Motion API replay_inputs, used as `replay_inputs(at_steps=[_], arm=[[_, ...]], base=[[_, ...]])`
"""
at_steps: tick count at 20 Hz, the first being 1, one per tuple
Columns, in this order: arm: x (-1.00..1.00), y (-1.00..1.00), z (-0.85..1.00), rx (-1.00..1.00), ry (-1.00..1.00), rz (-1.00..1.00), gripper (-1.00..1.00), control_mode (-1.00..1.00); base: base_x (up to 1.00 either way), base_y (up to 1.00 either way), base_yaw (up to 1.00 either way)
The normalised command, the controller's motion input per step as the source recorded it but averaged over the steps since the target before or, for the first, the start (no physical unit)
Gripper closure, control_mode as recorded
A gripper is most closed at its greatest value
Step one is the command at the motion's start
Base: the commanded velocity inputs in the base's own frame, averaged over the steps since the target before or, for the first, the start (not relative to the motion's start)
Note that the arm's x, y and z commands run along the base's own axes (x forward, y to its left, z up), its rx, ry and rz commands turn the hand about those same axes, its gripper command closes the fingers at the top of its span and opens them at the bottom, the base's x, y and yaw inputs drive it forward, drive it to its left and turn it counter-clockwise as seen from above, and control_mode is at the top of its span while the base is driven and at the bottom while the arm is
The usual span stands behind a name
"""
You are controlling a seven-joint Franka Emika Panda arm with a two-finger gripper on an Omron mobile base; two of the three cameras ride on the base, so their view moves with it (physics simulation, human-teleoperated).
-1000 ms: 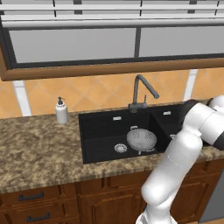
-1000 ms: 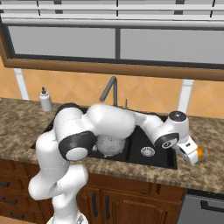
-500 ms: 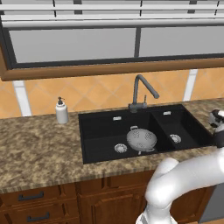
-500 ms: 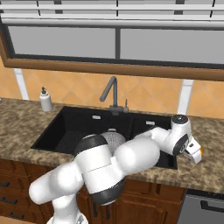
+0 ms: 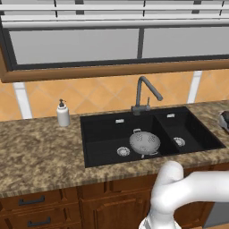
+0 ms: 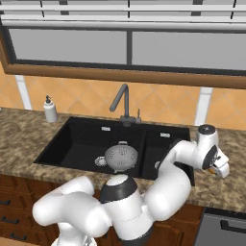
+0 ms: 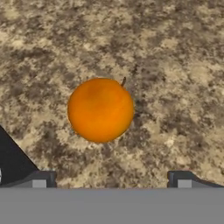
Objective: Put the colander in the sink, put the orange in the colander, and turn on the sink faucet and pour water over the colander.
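The counter point(image 5: 40, 152) is speckled brown stone; the sink point(image 5: 103, 134) matt black; the colander point(image 5: 144, 142) perforated grey metal; the orange point(image 7: 100, 109) smooth, faintly glossy; cabinet fronts point(image 5: 53, 203) dark wood.

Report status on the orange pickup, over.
Pincer open, hovering above the orange, no contact. Orange sits on the granite counter, right of the sink. Colander already in the left basin. Nothing in the way.

Bare speckled tabletop point(image 7: 175, 65) all round the orange point(image 7: 100, 110) at frame centre, nothing crowding it. Jaws spread wide at the lower edge, wider than the fruit. Sink point(image 7: 11, 159) corner intruding lower left.
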Motion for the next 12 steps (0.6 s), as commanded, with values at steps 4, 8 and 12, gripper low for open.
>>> replay_inputs(at_steps=[4,8,12], arm=[[0.02,-0.23,-0.04,0.00,0.00,0.01,-1.00,-1.00],[0.08,-0.01,-0.09,0.00,0.00,0.03,-1.00,-1.00],[0.11,0.00,-0.18,0.00,0.01,0.04,-1.00,-1.00]], base=[[0.00,0.00,0.00],[0.00,0.00,0.00],[0.00,0.00,0.00]])
